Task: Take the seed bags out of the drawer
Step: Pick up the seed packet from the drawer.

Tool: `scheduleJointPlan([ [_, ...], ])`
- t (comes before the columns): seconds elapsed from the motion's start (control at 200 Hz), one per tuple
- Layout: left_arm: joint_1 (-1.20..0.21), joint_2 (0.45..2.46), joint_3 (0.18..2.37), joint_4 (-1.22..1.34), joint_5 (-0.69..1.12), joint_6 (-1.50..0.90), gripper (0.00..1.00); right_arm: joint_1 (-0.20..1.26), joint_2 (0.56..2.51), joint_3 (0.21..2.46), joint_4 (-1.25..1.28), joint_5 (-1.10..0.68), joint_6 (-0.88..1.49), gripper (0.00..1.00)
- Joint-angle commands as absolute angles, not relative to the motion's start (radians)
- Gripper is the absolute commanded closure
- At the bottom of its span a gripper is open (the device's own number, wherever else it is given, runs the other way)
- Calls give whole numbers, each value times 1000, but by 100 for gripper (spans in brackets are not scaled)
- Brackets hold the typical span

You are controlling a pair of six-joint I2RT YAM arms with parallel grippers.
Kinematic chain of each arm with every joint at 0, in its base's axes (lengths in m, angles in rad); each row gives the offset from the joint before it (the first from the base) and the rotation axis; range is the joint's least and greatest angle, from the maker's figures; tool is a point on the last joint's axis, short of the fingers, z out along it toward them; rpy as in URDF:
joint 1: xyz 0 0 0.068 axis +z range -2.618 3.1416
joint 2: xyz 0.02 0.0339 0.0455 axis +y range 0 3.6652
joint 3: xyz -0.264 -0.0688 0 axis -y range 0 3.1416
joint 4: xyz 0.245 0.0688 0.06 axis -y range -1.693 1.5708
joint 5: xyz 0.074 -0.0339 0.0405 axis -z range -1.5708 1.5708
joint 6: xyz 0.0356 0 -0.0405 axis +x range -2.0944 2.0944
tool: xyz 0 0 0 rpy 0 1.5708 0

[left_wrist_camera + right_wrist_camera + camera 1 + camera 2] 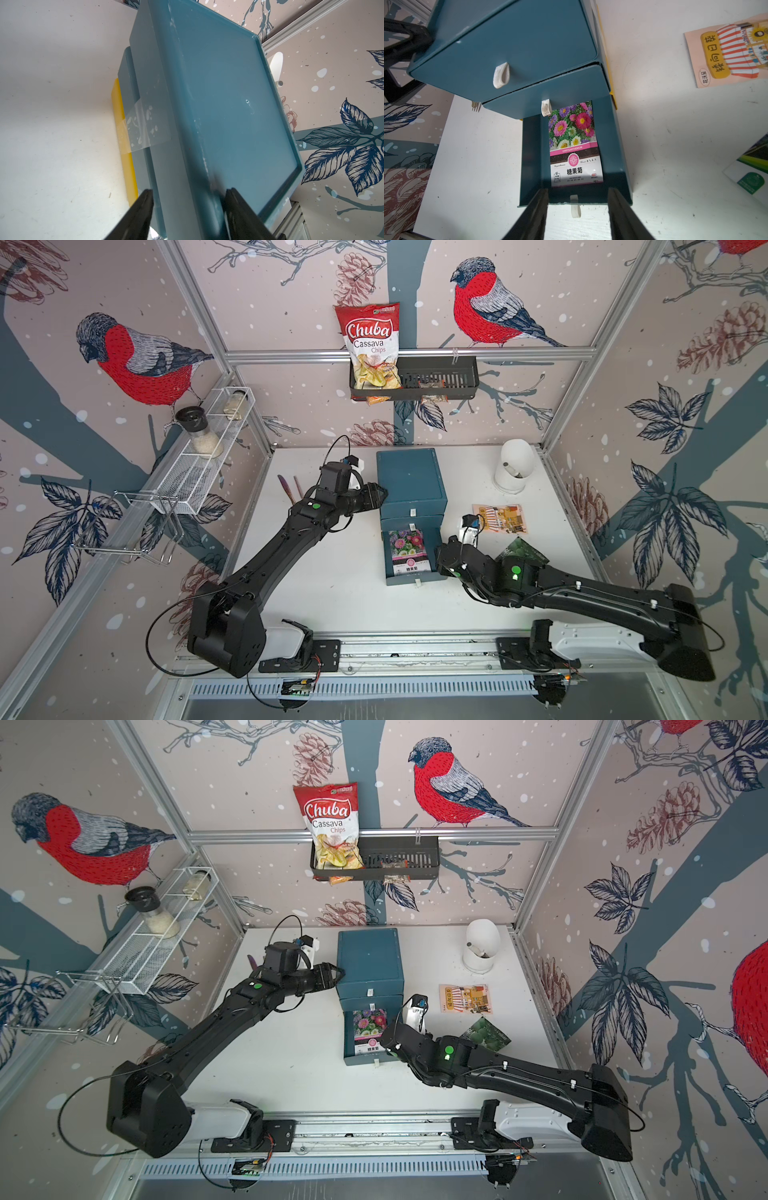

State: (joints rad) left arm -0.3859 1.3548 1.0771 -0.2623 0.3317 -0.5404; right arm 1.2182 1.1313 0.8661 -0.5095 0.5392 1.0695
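You are on the last of three seed packets: the striped packet (500, 518) and the green packet (524, 551) lie on the worktop (332, 572) right of the cabinet (409, 477), while the flower packet (574, 143) lies flat, face up, in the pulled-out bottom drawer (531, 162); the two drawers above are closed. Your right jaws hang over the drawer's near end, spread and empty; your left jaws stand either side of the cabinet's upper left edge, and whether they pinch it or only straddle it you cannot tell from here. The next move, as I judge it, calls for a dip into the drawer and a nip on the packet's near edge; it is thin and lies flush, so one tip must get under it, and the drawer walls leave little room sideways. The worktop is white and lightly scuffed; a white domed object (514, 466) stands far right; bird-print walls close the cell, with a wire shelf (195, 477) on the left and a black basket (457, 377) holding a chips bag (370, 344) on the far wall.
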Motion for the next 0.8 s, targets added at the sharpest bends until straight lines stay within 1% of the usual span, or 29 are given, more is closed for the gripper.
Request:
scheduleJointPlan([
  [0.0,-395,1371,1083,-343,250,-498,45,1217,1142,884,-509,529,1047,49],
  [0.18,-432,1390,1095,-380,193,-457,48,1218,1152,900,-523,528,1055,49],
  [0.365,-436,1387,1080,-401,152,-435,55,1218,1150,901,-529,525,1065,49],
  [0.795,-436,1388,1080,-397,147,-410,68,1241,1207,910,-509,518,1076,49],
])
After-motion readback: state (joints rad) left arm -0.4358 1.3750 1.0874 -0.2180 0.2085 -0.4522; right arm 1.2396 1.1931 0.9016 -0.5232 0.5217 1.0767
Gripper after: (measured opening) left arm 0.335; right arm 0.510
